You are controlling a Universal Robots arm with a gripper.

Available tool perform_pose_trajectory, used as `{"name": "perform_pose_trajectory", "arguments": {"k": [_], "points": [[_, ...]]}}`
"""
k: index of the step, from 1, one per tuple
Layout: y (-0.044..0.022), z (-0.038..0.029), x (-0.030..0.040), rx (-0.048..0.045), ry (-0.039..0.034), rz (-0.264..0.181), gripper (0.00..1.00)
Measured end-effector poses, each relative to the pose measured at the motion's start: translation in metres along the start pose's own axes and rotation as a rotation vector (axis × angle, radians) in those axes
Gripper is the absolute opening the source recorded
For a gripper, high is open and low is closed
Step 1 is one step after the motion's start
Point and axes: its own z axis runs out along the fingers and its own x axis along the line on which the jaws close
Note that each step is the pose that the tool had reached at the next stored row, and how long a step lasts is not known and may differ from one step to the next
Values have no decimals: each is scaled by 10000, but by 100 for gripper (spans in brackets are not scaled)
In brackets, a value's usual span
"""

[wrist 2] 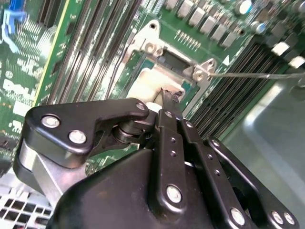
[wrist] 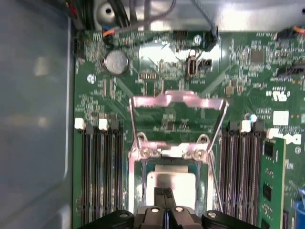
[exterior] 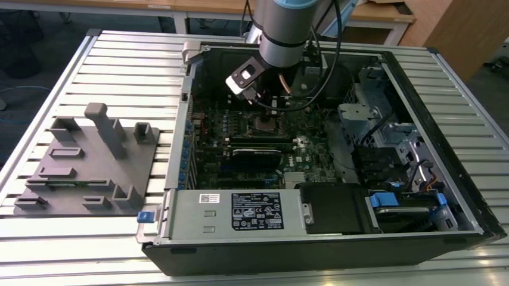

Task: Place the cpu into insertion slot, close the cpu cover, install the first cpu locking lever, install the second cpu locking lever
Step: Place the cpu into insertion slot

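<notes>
Your gripper (wrist: 164, 193) has its fingers drawn together, tips on the cpu (wrist: 180, 180), which already lies in the insertion slot (wrist: 140, 183), at 12 o'clock from the black card (exterior: 256, 157) in the exterior view. The cpu cover (wrist: 177, 100) stands raised; one wire lever (wrist 2: 257, 75) lies unlatched.

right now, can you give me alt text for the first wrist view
The gripper, fingers shut, is poised over the cpu, which lies in the insertion slot on a green motherboard. Past the slot the silvery cpu cover stands raised open, with black memory slots on either side.
</notes>
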Motion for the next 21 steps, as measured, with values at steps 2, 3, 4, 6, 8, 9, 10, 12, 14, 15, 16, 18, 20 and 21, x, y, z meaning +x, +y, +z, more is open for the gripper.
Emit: {"name": "perform_pose_trajectory", "arguments": {"k": [2, 3, 4, 6, 8, 9, 10, 12, 14, 15, 16, 18, 20, 21], "points": [[1, 1, 0, -24, -1, -3, 10], [1, 1, 0, -24, -15, -2, 10], [0, 0, 0, -22, -48, 5, 10], [0, 0, 0, -23, -144, 17, 10], [0, 0, 0, -22, -198, 20, 10], [0, -1, -1, -22, -199, 19, 10], [0, 0, -1, -23, -200, 20, 10], [-1, 3, 0, -90, -175, 18, 10], [1, 5, 0, -190, -160, 11, 10], [1, 6, 0, -201, -159, 9, 10], [1, 6, 0, -203, -162, 8, 10], [0, 4, 0, -204, -183, 10, 10], [0, 5, 1, -204, -225, 12, 10], [0, 4, 1, -204, -261, 13, 10]]}}
